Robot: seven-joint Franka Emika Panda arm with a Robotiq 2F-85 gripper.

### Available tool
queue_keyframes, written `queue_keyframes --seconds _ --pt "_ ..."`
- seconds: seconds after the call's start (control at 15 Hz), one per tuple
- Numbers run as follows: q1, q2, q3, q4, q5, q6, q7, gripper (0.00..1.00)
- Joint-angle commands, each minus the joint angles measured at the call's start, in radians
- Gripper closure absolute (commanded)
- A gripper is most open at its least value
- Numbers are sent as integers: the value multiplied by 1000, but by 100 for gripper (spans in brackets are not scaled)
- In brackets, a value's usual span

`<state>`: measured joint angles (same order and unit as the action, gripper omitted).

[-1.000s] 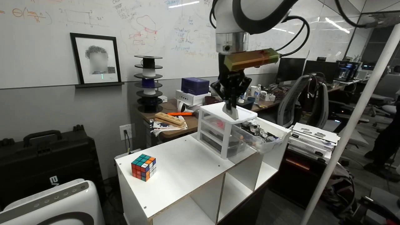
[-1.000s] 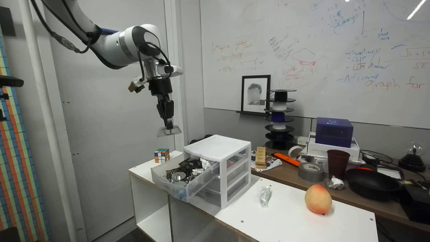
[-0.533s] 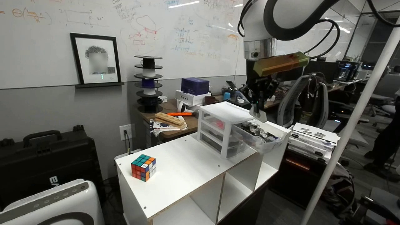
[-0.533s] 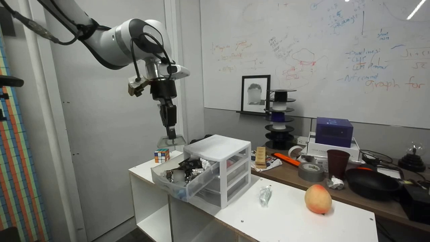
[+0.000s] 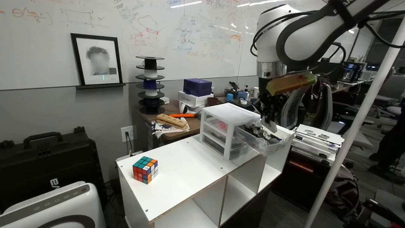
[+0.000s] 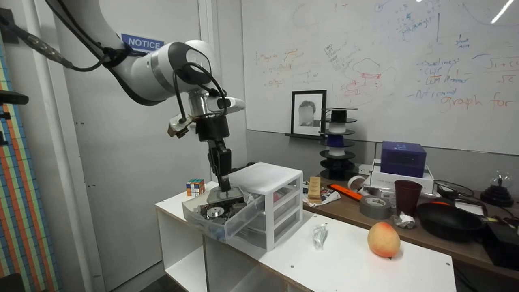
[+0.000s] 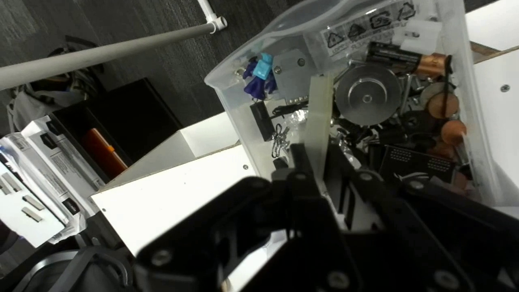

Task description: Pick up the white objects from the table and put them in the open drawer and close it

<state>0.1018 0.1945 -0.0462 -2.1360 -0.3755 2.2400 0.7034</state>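
Observation:
A pale white oblong piece (image 7: 319, 117) is held between the fingertips of my gripper (image 7: 316, 153) in the wrist view. It also shows below the fingers in both exterior views (image 5: 271, 126) (image 6: 224, 196). My gripper (image 6: 224, 187) points down, shut on this piece. The translucent drawer (image 6: 248, 215) is pulled open from the white unit (image 6: 263, 177) and full of small items. The piece is over the drawer, at or near rim height; I cannot tell whether it touches the contents. The white table (image 5: 183, 171) carries the unit.
A puzzle cube (image 5: 145, 170) sits at one table end. A pale wrapped packet (image 6: 319, 236) and a peach (image 6: 384, 239) lie beside the unit. Behind is a brown desk (image 6: 348, 207) with a pan (image 6: 448, 222) and tape. A white pole (image 5: 354, 126) stands near the drawer's side.
My gripper has moved with the piece from higher up, near the unit's top, across and down to the open drawer. The drawer, unit and cube have not moved.

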Motion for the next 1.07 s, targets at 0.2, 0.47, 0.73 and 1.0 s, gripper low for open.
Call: queue_keyframes --seconds 0.2,0.47,0.73,1.0 --pt "-1 -1 -1 -48 -50 58 -8 51" --pt "6 -14 2 -22 -71 73 -19 20" --pt "-11 -46 3 -6 -34 99 -57 0" --pt "-78 -68 -20 6 78 162 -134 0"
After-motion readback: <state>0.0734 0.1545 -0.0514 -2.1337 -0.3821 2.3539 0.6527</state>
